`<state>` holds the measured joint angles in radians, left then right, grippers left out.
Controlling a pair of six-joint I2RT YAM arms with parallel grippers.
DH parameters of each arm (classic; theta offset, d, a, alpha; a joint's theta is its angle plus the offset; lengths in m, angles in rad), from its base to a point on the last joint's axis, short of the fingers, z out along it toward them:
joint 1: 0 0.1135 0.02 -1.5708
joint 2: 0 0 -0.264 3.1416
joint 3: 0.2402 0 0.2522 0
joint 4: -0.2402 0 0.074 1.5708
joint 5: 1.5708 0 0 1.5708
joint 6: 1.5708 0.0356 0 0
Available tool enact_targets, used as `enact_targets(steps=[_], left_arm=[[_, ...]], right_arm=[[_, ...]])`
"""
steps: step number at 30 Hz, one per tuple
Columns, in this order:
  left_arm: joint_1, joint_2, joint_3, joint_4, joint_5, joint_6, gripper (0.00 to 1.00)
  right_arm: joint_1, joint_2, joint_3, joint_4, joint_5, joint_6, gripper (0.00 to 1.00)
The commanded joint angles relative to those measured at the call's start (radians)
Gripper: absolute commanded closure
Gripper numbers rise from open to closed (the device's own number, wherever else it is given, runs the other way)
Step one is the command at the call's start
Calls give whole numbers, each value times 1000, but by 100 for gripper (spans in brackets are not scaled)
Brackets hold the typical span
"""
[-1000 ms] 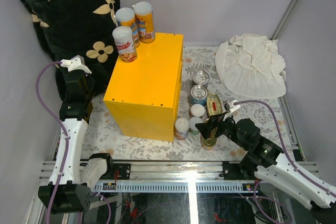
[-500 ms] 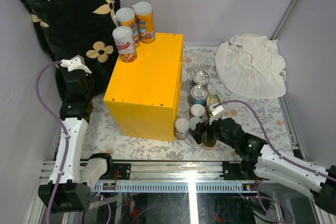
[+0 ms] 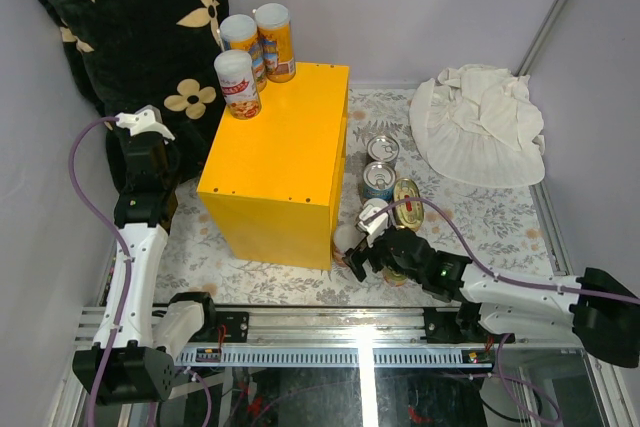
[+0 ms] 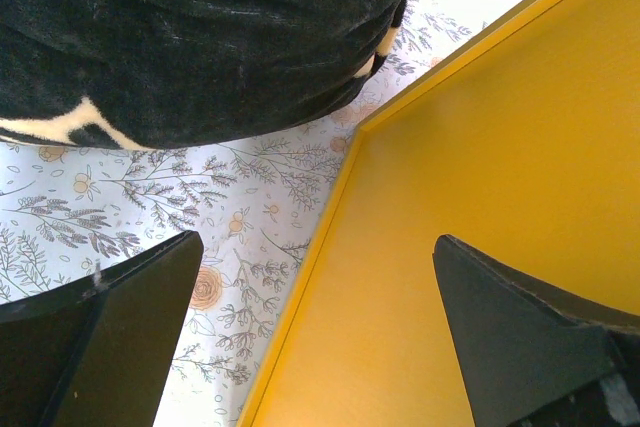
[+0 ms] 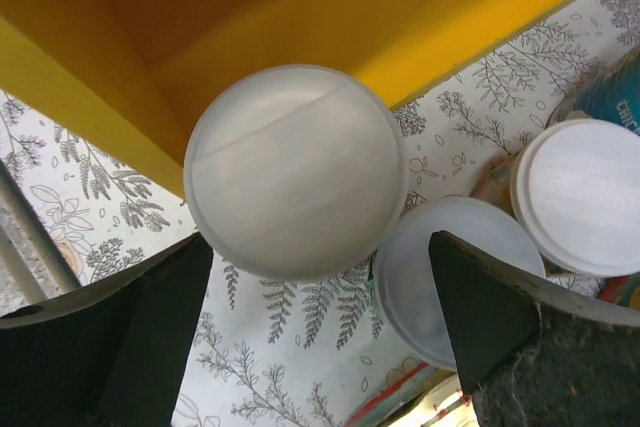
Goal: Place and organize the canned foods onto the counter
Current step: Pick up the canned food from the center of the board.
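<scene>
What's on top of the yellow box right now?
Three slim white-lidded cans stand at the far-left corner of the yellow box. The front one partly hides another's label. Nothing else shows on top.

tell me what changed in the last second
The right gripper swung left across the cluster of cans on the floor. It now sits over the white-lidded can at the front corner of the yellow box, jaws open on either side of the lid, with nothing gripped. The left gripper stayed open beside the box, and the three cans on top did not move.
</scene>
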<state>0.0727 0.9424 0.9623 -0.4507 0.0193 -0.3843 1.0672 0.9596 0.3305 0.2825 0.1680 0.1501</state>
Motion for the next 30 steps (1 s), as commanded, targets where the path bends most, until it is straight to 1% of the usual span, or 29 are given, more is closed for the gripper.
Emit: enact_targets(steps=[1,4,10,12,14,19,24,27,30], left_arm=[[-4,-4,-7,15,1,8,0],[-4,-7,-9,15,-1,7,0],[-4,-8,-11,17,6,5,0],[-5,-7,-10,18,6,6,0],[-4,-3,-7,19,9,5,0],[-4,-4,-8,18,11,4,0],[-4,-2,-8,18,11,4,0],[-5,-2,-10,18,11,4,0],[-4,-2,-9,18,12,4,0]], right_arm=[[5,74,60,162,13,-93,6],[5,99,45,216,-29,-90,9],[0,98,2,302,-46,-102,8],[-15,92,-5,330,-77,-100,7],[-37,101,-2,347,-117,-89,8],[-72,141,2,393,-185,-57,15],[-75,175,-6,438,-208,-31,27],[-76,159,-14,437,-217,-20,36],[-76,106,-17,400,-210,-20,44]])
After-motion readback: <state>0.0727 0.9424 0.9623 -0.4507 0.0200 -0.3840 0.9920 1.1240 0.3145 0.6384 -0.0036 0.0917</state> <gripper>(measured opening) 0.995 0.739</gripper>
